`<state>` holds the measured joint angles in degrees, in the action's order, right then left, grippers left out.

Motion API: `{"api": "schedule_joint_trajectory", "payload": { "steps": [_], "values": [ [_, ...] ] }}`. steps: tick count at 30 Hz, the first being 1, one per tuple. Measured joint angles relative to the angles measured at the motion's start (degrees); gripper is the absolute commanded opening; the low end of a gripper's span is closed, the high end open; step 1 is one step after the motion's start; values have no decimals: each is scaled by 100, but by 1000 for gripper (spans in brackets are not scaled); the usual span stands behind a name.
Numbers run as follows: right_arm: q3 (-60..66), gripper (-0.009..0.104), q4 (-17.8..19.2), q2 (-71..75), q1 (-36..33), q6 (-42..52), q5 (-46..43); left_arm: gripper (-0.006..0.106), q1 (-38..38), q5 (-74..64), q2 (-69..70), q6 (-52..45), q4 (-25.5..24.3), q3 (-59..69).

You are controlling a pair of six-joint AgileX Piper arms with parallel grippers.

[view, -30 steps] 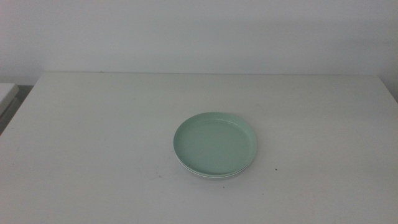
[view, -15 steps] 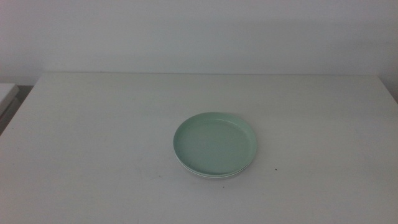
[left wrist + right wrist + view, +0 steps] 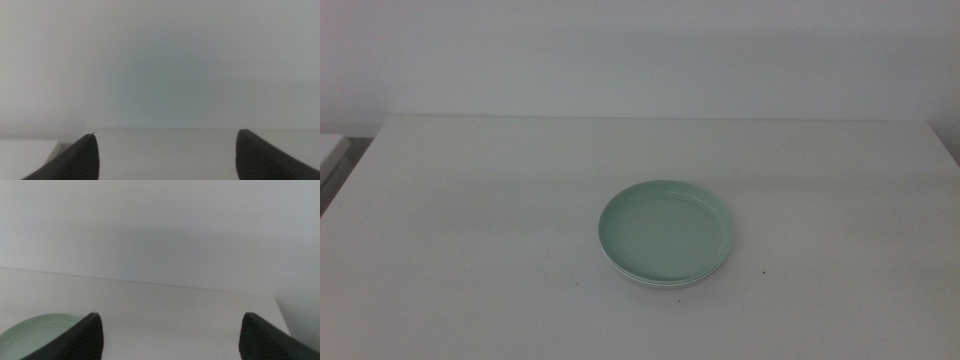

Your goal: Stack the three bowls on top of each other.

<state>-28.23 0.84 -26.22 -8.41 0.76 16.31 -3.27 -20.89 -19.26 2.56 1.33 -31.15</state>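
The pale mint green shallow round bowl (image 3: 666, 231) on top of the stack looks like smooth matt plastic with only a faint sheen inside; the thin white rim (image 3: 660, 285) showing beneath it looks equally smooth. The white table (image 3: 470, 220) under the stack has a flat, matt, even finish with a few tiny dark specks. The dark jaws of the left pincer (image 3: 165, 155) and right pincer (image 3: 170, 335) carry a fine ribbed, rubbery-looking, unshiny texture.

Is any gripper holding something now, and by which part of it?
Nothing is held. The left gripper and right gripper are open and empty; the mint green bowl lies on the stack.
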Motion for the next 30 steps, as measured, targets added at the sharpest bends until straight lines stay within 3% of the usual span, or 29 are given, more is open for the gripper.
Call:
{"api": "schedule_joint_trajectory", "payload": {
  "steps": [6,11,15,30],
  "values": [
    [1763,93,-24,1525,357,0,-522,94,117,220,1424,0,61,1622],
    [2643,93,-318,2413,1050,0,-544,94,152,354,1897,0,61,2399],
    [2795,93,-444,2586,1407,0,-533,94,152,905,1900,0,61,2802],
    [2806,93,-318,2596,1426,0,-672,94,152,1566,1900,0,-38,3115]
  ]
}}
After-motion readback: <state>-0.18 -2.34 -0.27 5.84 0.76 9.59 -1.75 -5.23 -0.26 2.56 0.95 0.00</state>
